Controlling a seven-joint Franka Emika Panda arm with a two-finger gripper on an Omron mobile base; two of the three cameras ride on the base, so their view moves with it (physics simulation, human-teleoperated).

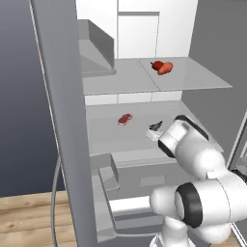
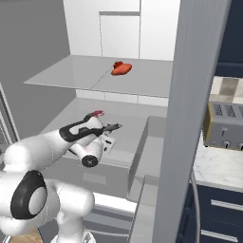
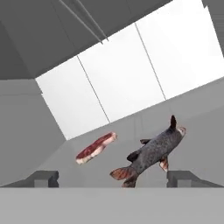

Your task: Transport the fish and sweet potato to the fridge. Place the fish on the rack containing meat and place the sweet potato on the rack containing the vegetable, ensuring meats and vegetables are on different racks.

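Interior of the open fridge, seen from both sides of the arm and along the hand. The gripper is released: in the hand view its two dark fingertips stand wide apart, with nothing clamped between them. The fish, grey with reddish fins and tail, lies between them on the lower shelf, its tail toward the camera and its head pointing away. In the base views the fish shows as a small dark shape just ahead of the hand. The meat, a flat pink-red slab, rests on the same lower shelf, near the fish but apart from it, to its left in the hand view. On the rack containing the vegetable, the upper shelf, the sweet potato lies touching the vegetable, a deep-red rounded item. A toaster stands on the bench to the right of the fridge
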